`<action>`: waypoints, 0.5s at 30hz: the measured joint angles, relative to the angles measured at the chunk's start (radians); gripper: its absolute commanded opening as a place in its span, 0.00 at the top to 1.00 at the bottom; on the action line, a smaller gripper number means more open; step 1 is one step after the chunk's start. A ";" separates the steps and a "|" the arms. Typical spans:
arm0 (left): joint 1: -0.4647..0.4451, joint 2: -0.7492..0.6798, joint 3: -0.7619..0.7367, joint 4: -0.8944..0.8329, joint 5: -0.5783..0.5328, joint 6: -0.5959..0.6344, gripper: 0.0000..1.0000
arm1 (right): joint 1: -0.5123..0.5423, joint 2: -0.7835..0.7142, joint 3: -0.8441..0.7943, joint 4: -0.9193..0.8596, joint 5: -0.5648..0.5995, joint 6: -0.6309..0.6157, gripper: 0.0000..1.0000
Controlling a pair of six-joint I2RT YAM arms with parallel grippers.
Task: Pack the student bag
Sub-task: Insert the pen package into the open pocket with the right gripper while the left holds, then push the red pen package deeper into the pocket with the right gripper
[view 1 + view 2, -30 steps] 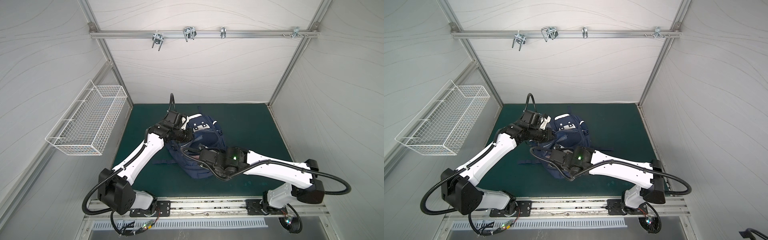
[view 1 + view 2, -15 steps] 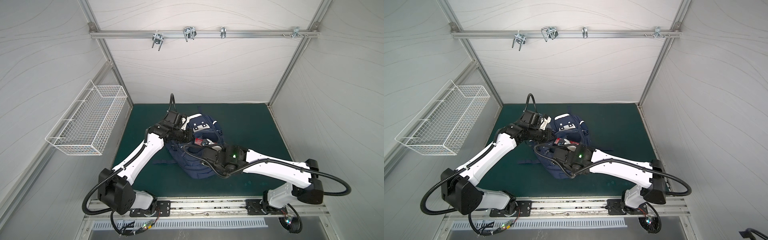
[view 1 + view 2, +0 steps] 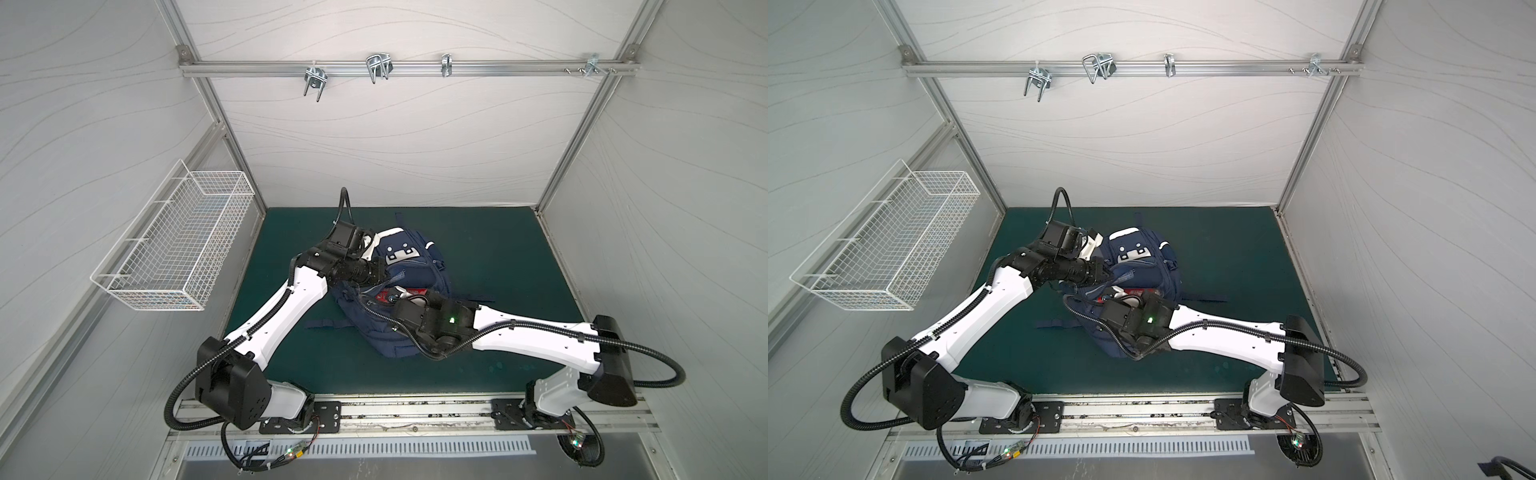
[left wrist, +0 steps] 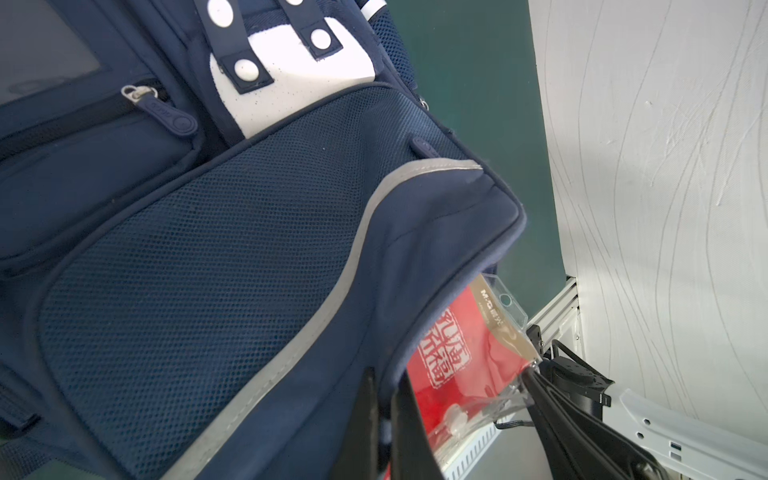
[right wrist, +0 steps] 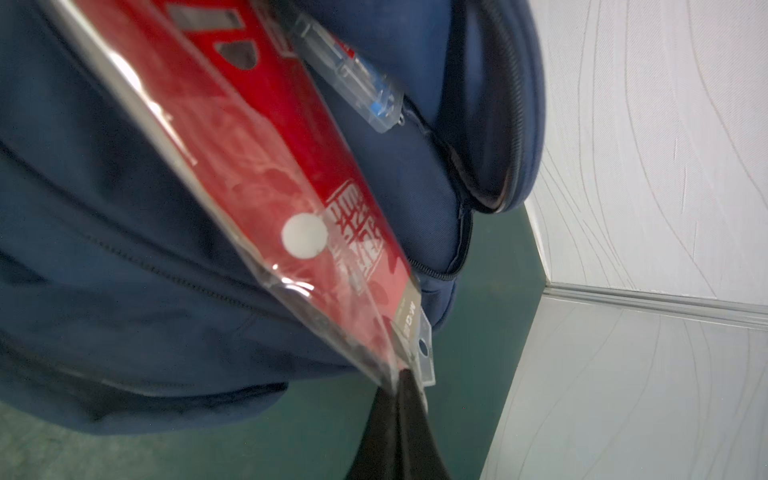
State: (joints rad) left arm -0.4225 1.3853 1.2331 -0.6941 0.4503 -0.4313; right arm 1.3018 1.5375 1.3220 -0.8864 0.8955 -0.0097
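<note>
Looking down in both top views, we find the student bag (image 3: 419,270) (image 3: 1142,270) lying on the green mat (image 3: 498,249), about midway between the side walls, with its white patch (image 3: 401,254) facing up. We see the left gripper (image 4: 384,399) at the bag's left side. Its jaws are clamped on the navy edge of the upper flap, and the grey reflective stripe (image 4: 365,216) runs just beside the grip. The flap is held apart from the body of the bag.

From the right, the right gripper (image 5: 401,386) reaches across the near part of the bag. Its fingertips are pinched together on the corner of a red packet (image 5: 266,166) in a clear sleeve. The packet lies slanted in the gap, partly under the flap, with its hang-tab corner outside.

Beside the packet in the opening we make out a small clear plastic piece (image 5: 357,70) with something blue inside; we cannot tell what it is. A white wire basket (image 3: 178,245) hangs on the left wall, well apart from the bag.
</note>
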 measured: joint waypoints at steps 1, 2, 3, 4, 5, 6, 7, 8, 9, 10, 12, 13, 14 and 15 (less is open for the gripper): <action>0.002 -0.001 -0.010 0.007 0.006 -0.006 1.00 | -0.009 0.008 0.003 0.025 -0.002 -0.006 0.61; 0.003 -0.002 -0.022 0.015 0.013 -0.014 1.00 | -0.019 0.018 0.008 0.045 -0.005 -0.009 0.54; 0.003 -0.003 -0.030 0.020 0.017 -0.019 1.00 | -0.028 0.029 0.014 0.058 -0.008 -0.003 0.48; 0.003 -0.004 -0.040 0.027 0.023 -0.024 1.00 | -0.041 0.039 0.020 0.070 -0.014 0.006 0.41; 0.003 -0.004 -0.047 0.034 0.027 -0.029 1.00 | -0.051 0.042 0.024 0.074 -0.020 0.024 0.36; 0.003 -0.005 -0.052 0.041 0.032 -0.033 1.00 | -0.060 0.042 0.027 0.072 -0.027 0.047 0.31; 0.003 -0.005 -0.057 0.048 0.037 -0.037 1.00 | -0.068 0.038 0.034 0.066 -0.038 0.074 0.28; 0.003 -0.005 -0.062 0.054 0.040 -0.042 1.00 | -0.074 0.029 0.040 0.061 -0.048 0.106 0.26; 0.003 -0.006 -0.066 0.060 0.042 -0.044 1.00 | -0.079 0.016 0.044 0.051 -0.062 0.145 0.23; 0.003 -0.008 -0.071 0.064 0.044 -0.048 1.00 | -0.084 -0.005 0.047 0.038 -0.076 0.178 0.19; 0.003 -0.010 -0.074 0.068 0.045 -0.052 1.00 | -0.088 -0.070 0.046 0.013 -0.109 0.254 0.14; 0.003 -0.010 -0.074 0.069 0.046 -0.054 1.00 | -0.088 -0.118 0.043 0.000 -0.130 0.287 0.14; 0.003 -0.010 -0.074 0.072 0.047 -0.056 1.00 | -0.089 -0.167 0.038 -0.012 -0.148 0.326 0.13; 0.003 -0.010 -0.074 0.072 0.048 -0.056 1.00 | -0.094 -0.212 0.032 -0.022 -0.169 0.361 0.13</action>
State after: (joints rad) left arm -0.4194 1.3750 1.1591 -0.6220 0.4988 -0.4873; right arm 1.2079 1.3251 1.3544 -0.9081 0.7269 0.3515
